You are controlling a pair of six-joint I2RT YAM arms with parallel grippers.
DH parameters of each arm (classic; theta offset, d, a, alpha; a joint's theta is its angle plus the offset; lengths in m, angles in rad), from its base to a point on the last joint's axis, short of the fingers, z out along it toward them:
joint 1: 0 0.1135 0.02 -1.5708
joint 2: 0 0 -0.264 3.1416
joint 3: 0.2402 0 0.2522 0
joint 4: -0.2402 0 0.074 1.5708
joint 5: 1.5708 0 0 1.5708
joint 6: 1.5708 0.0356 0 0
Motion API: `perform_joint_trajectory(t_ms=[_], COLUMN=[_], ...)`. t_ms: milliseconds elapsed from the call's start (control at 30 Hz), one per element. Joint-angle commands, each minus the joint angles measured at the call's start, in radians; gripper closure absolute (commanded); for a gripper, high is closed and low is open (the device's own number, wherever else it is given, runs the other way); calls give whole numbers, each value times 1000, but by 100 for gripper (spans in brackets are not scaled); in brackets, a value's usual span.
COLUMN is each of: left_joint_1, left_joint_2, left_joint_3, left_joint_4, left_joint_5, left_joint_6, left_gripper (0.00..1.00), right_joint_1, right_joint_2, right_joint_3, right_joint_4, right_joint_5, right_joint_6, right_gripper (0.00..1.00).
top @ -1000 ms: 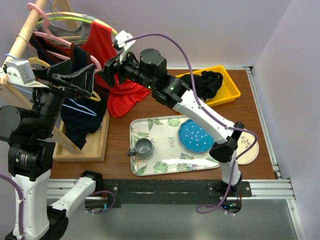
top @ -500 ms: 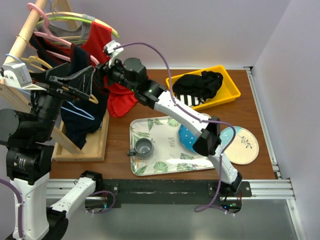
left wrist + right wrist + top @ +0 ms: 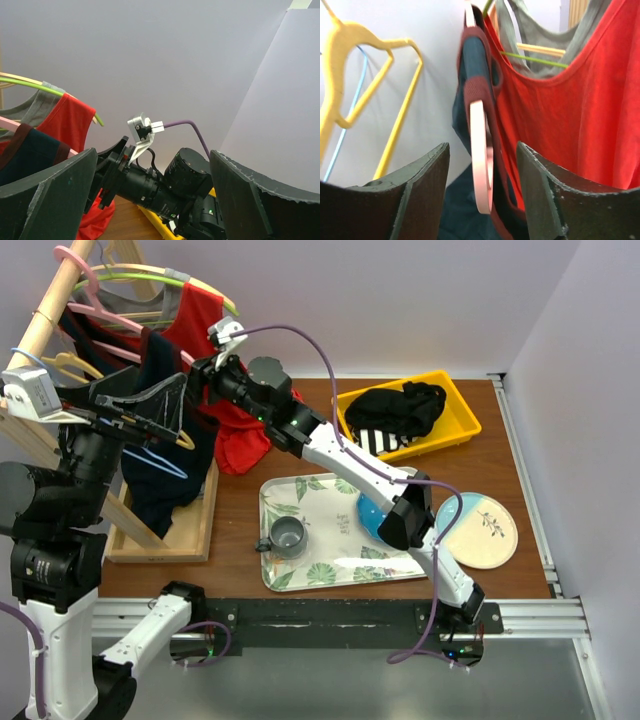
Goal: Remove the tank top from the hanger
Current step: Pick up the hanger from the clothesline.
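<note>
We see right gripper (image 3: 482,150) jaws part-open, straddling pink hanger (image 3: 479,165) tip bearing navy tank top (image 3: 472,60); red top (image 3: 560,115) at 3 o'clock. Left gripper (image 3: 152,160) jaws wide, empty.

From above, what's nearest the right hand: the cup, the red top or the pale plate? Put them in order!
1. Red top, just beside the right hand.
2. Cup, on the tray.
3. Pale plate, far right.
</note>
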Motion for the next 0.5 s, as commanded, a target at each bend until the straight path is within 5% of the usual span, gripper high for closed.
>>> perform_joint_trajectory(t_ms=[0, 233, 333, 467], left_joint_1=[-4, -2, -2, -3], left_joint_2=[-4, -5, -4, 1], left_joint_3=[-5, 4, 4, 3], left_joint_4=[17, 15, 17, 20], left_joint_5=[14, 15, 15, 15], left_joint_6=[-15, -12, -10, -9], left_gripper=[0, 0, 0, 0], right_joint_1=[4, 4, 3, 4], right_joint_2=[-44, -18, -24, -53], right_joint_3=[37, 85, 88, 42], right_joint_4=[65, 85, 123, 227], right_joint_5=[-19, -39, -77, -97], right_joint_6=[16, 31, 39, 68], right_gripper=[45, 73, 100, 100])
